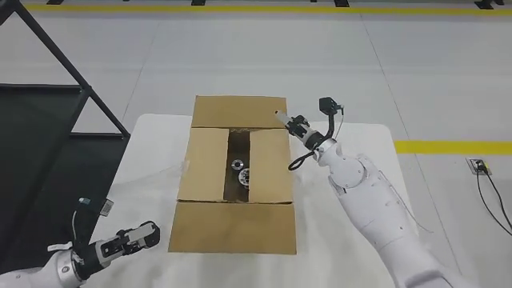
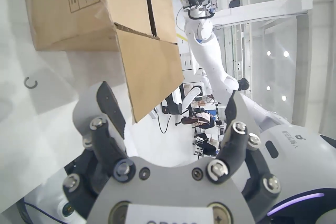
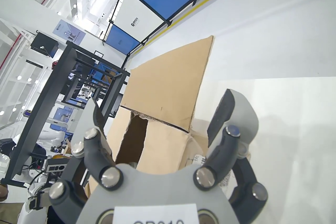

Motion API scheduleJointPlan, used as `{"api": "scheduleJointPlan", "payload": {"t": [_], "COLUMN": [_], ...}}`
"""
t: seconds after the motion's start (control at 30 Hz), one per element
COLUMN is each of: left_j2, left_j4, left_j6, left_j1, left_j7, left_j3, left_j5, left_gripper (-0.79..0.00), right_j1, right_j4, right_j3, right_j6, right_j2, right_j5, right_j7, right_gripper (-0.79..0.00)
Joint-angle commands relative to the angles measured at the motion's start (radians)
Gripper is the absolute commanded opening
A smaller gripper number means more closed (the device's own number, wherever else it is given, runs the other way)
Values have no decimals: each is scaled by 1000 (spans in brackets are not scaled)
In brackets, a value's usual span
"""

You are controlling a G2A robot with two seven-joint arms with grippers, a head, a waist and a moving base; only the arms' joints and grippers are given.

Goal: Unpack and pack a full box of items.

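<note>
Box (image 1: 204,164) flaps ajar, items (image 1: 238,164) inside mostly hidden, left hand (image 1: 152,236) and right hand (image 1: 282,117) spread wide, empty

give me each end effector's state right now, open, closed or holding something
Left end effector: open, holding nothing.
Right end effector: open, holding nothing, near the brown cardboard box.

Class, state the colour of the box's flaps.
The box flaps are plain brown, clearest in the top view.

Left end effector (image 2: 169,93), jaws apart, held low, right end effector (image 3: 160,99), jaws apart, arm outstretched
</note>
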Motion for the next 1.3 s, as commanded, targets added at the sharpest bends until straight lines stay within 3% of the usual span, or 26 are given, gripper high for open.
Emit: {"api": "scheduleJointPlan", "payload": {"t": [0.0,0.27,0.77,1.27], "left_j2": [2,8,25,37], "left_j4": [-1,-4,0,1], "left_j6": [-3,-7,-1,-7], "left_j1": [4,17,11,16], "left_j7": [4,24,24,76], "left_j3": [4,11,33,63], "left_j5": [1,-9,16,57], "left_gripper": [0,0,0,0], "right_j1": [17,75,98,103], "right_j4": [36,159,221,214], "right_j3": [-9,-31,-21,-1], "right_j6": [-9,-121,-192,-149], "right_j2": [-10,-41,-34,-43], "right_j5": [16,75,54,55], "right_j7": [9,99,192,53], "right_gripper": [0,0,0,0]}}
